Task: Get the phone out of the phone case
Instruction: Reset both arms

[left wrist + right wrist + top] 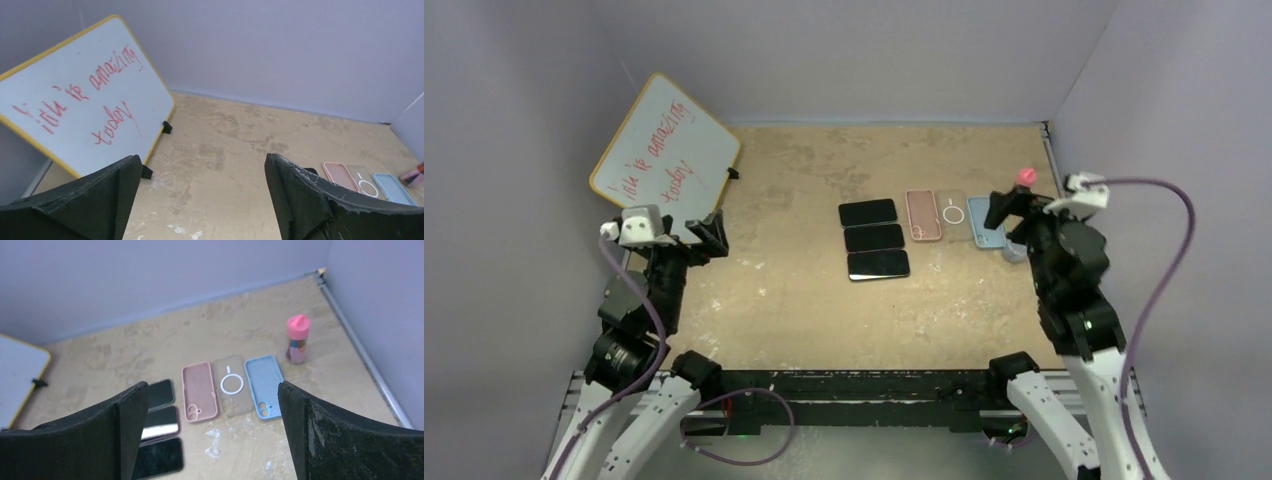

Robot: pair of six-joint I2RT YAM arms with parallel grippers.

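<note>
Black glossy phones (874, 238), three in a column, lie on the tan counter (774, 290) beyond our left fingers (100, 200) and right fingers (120, 425), both pairs spread wide and empty. Just right of them we see a pink case (199, 391), a clear white-ringed case (235, 402) and a blue case (264, 387) side by side. Farther off stand a pink-capped bottle (297, 339) and a yellow-framed whiteboard (664, 155).

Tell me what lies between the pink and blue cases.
A clear case with a white ring lies between the pink case and blue case, plainest in the right wrist view.
</note>
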